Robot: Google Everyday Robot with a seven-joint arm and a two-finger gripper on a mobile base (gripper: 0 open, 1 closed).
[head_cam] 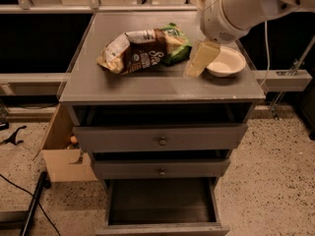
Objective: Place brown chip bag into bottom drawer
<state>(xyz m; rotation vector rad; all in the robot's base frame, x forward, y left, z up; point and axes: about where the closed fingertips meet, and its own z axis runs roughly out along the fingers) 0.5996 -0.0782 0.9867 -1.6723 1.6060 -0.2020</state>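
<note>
The cream gripper (pixel 201 59) hangs well above the cabinet top, between the crumpled dark-brown foil chip bag (pixel 134 53) and a white bowl (pixel 226 62); I cannot tell if it is open or closed. The bag lies on the cabinet top, its label print unreadable. The deep grey bottom drawer (pixel 162 203) is pulled open.

The gripper (pixel 201 59) hangs above the cabinet top (pixel 147 85) near its right edge, between the brown chip bag (pixel 133 53) and the white bowl (pixel 225 62). The bottom drawer (pixel 162 203) stands open.

- The brown chip bag (pixel 140 53) has pale print on its front, too blurred to read.
- The gripper (pixel 196 67) hangs well above the worktop (pixel 147 88), just right of that bag.
</note>
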